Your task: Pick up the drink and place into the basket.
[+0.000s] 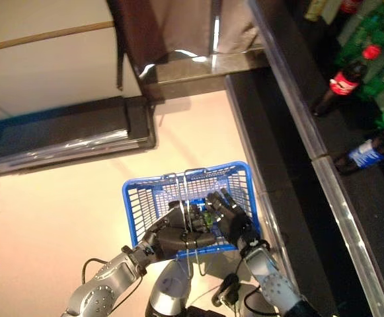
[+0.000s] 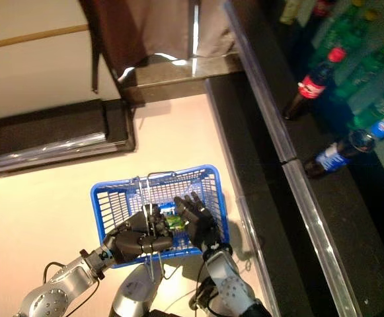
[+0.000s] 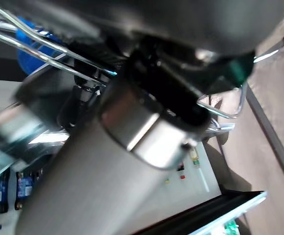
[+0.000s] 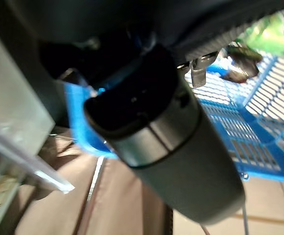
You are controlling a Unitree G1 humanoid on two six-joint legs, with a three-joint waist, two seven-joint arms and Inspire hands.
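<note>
Left hand (image 2: 139, 239) curled around wire handles of blue basket (image 1: 145, 195), right hand (image 2: 195, 221) inside basket, fingers relaxed above green drink (image 2: 174, 220)

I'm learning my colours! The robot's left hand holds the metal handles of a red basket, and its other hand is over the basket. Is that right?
Nearly. The basket is blue, not red, as the left eye view shows. The rest holds: the left hand holds its metal handles, and the right hand is over the basket.
</note>
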